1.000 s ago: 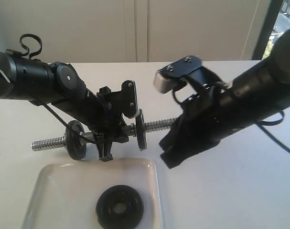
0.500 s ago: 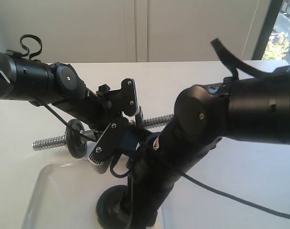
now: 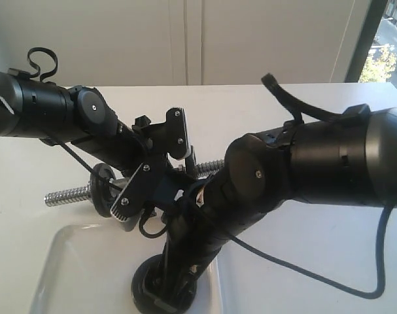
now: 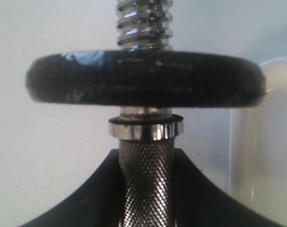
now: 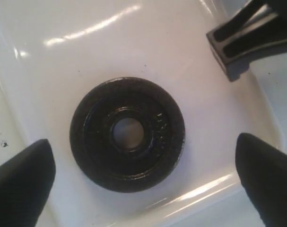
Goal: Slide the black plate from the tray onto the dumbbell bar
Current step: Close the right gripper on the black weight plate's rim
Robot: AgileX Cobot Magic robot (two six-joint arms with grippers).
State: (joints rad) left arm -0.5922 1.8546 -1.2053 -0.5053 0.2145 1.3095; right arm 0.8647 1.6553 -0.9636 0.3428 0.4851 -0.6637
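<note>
Left gripper [image 4: 145, 191] clamps dumbbell bar [image 4: 143, 24]; right gripper [image 5: 143, 172] spread above black plate [image 5: 93, 137].

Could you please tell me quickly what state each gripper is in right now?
Left gripper: shut on the knurled chrome steel dumbbell bar.
Right gripper: open over the round matte-black plate.

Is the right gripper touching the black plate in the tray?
Apart. The right wrist view shows bare tray between the black plate and both fingers of the open right gripper.
</note>
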